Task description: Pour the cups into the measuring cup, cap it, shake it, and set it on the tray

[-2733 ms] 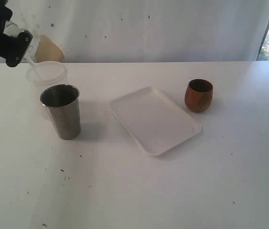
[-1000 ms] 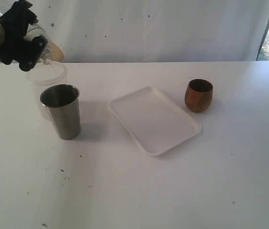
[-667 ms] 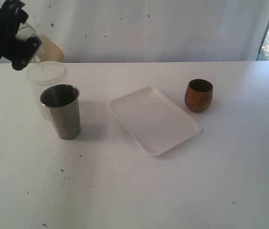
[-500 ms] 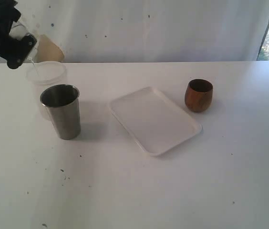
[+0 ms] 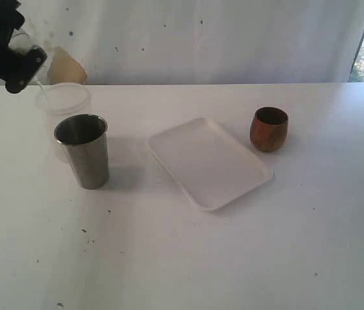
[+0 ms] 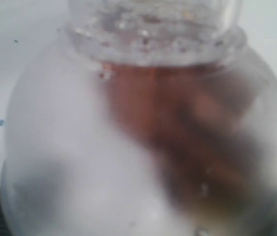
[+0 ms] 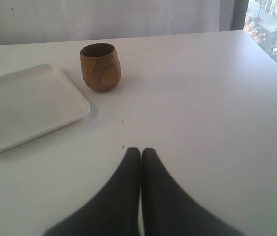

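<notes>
At the far left my left gripper (image 5: 14, 57) is shut on a clear plastic vessel (image 5: 24, 41) with a ribbed mouth, held tilted above the frosted white tub (image 5: 63, 102). A thin stream (image 5: 42, 89) runs from it into the tub. The vessel (image 6: 143, 137) fills the left wrist view; no graduation marks show, so I cannot tell whether it is the measuring cup. The steel tumbler (image 5: 83, 150) stands in front of the tub. The white tray (image 5: 209, 161) lies mid-table, with the wooden cup (image 5: 269, 129) just to its right. My right gripper (image 7: 141, 150) is shut and empty, apart from the wooden cup (image 7: 100, 67) and tray (image 7: 25, 105).
A tan rounded object (image 5: 66, 66) sits at the wall behind the tub. The table's right edge (image 7: 276, 59) runs past the wooden cup. A white curtain hangs along the back.
The left gripper with the clear vessel has swung in over the tub's rim and back to about where it was. The thin stream still falls. Nothing else has moved.
</notes>
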Motion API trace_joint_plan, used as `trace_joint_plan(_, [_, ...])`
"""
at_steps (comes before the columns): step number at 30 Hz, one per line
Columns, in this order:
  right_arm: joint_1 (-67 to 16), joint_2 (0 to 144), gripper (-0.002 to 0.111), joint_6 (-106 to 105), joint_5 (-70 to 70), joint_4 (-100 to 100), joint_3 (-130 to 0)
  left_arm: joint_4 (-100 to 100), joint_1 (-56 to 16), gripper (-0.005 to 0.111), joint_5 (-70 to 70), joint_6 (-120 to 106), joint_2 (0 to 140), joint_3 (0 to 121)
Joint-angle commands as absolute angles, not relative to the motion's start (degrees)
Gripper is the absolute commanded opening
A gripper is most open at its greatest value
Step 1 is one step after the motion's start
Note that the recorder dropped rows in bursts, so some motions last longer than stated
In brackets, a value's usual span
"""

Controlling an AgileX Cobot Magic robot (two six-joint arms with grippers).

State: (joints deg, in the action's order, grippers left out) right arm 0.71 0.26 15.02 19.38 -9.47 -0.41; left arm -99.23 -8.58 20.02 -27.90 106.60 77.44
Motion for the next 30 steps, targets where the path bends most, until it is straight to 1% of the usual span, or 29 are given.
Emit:
trace_joint_plan(1, [1.1,0.0,0.000,15.3,19.2,-10.0,0.0,-99.9,-8.7,0.000,20.2,-28.1,105.6,78.1])
trace_joint_plan(9, [1.1,0.0,0.000,15.3,19.2,-10.0,0.0,-99.9,-8.7,0.000,17.3,-28.1,105.6,78.1])
trace_joint_plan(20, [1.1,0.0,0.000,15.3,19.2,-10.0,0.0,-99.9,-8.9,0.000,17.5,-29.4,105.6,78.1])
trace_joint_plan(30, [1.1,0.0,0.000,15.3,19.2,-10.0,0.0,-99.9,-10.7,0.000,18.4,-32.2,105.6,78.1])
